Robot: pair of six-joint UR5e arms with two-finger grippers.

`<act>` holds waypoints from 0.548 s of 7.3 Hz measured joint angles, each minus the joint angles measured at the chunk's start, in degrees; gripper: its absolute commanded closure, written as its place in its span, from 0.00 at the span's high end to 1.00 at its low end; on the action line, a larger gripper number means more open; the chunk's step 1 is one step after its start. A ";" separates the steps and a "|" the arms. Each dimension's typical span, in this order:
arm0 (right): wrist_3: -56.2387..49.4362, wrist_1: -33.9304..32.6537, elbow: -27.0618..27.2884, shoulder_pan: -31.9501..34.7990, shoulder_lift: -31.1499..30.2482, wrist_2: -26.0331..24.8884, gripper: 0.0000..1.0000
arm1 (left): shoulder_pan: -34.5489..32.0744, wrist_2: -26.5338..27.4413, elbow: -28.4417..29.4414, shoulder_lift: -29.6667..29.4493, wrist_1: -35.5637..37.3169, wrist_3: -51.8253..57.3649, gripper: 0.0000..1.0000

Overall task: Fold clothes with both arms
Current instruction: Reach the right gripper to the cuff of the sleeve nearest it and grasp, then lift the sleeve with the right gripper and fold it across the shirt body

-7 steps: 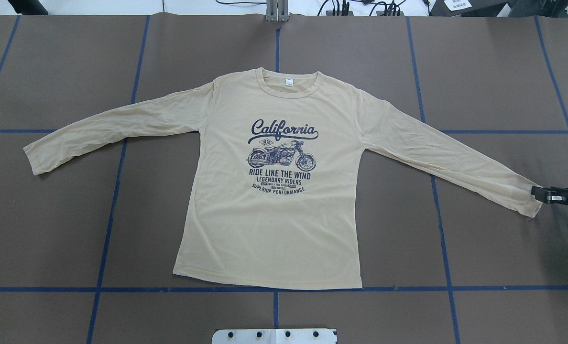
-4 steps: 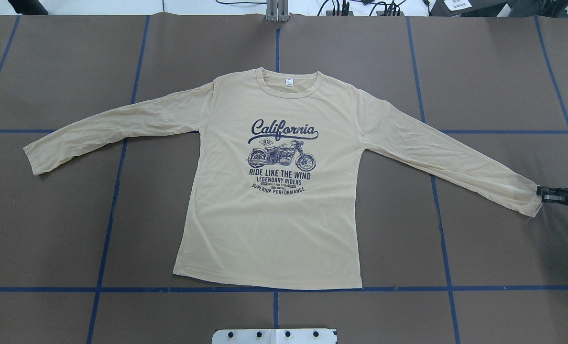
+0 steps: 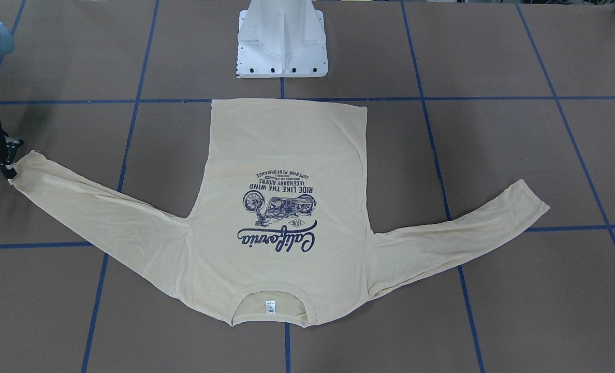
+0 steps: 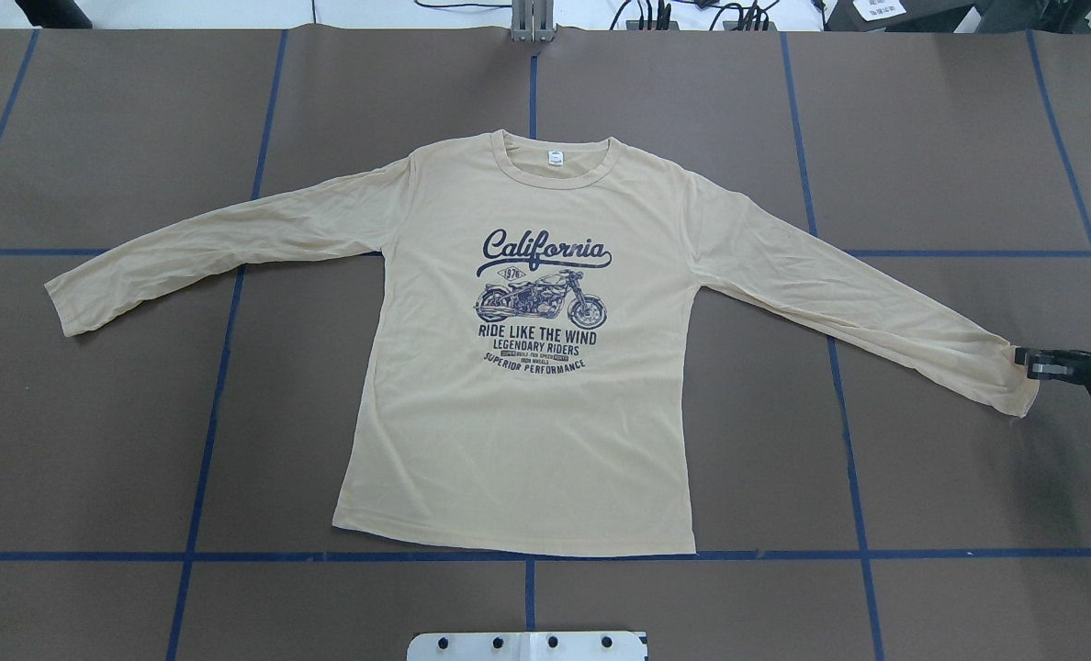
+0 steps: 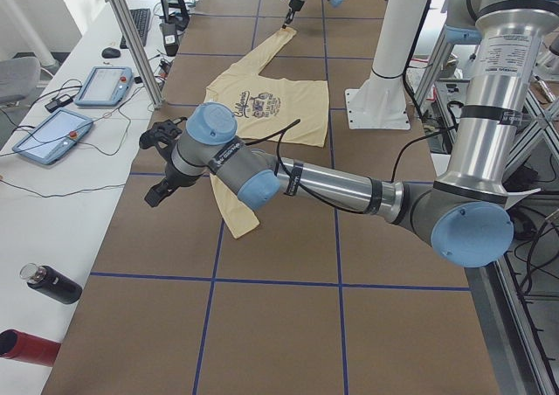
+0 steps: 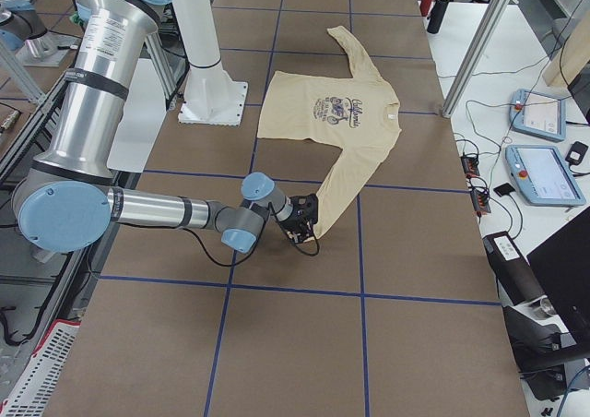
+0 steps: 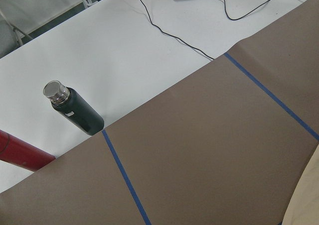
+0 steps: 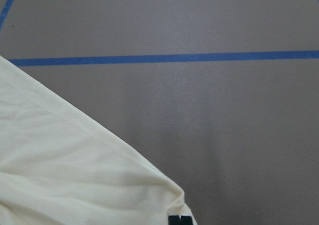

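One broad table point(image 4: 950, 138) covered in brown paper and crossed by blue tape lines point(image 4: 527, 555). Two silver-grey arms reach low over it from the white pedestal point(image 3: 281, 41): left arm point(image 5: 332, 185) stretched out toward one end, right arm point(image 6: 157, 209) toward the other. T-shirt point(image 4: 518, 431) lies flat and face up at the middle of the table, pale yellow-cream, navy "California" motorcycle print point(image 4: 544, 308) upward, hem toward the pedestal, neck on the far side. Both long sleeves spread wide and angled back toward the robot's side. Right gripper point(image 4: 1028, 363) sits at the very end of the sleeve on the robot's right, jaws closed on the cuff; the right wrist view shows the fabric gathered into a black fingertip point(image 8: 179, 220) at the bottom edge. Left gripper point(image 5: 155, 163) hangs near the other cuff, apart from it, over bare paper; seen only from the side camera, its jaws spread wide. Left wrist view catches a sliver of cream cloth in its lower right corner. Black bottle point(image 7: 75, 110) and red bottle point(image 7: 20, 153) stand on the white bench beside the table. Small white neck tag point(image 4: 555, 158) shows inside the collar.
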 measured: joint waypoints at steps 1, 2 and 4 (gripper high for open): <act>0.03 -5.76 5.51 2.38 1.26 2.21 0.00 | 0.00 0.00 0.14 0.00 0.00 0.00 1.00; 0.07 -15.86 12.05 4.34 4.71 3.32 0.00 | 0.00 0.00 0.34 0.00 -0.01 0.00 1.00; 1.18 -40.55 19.24 6.28 20.52 3.51 0.00 | 0.00 0.00 0.56 0.00 0.00 0.00 1.00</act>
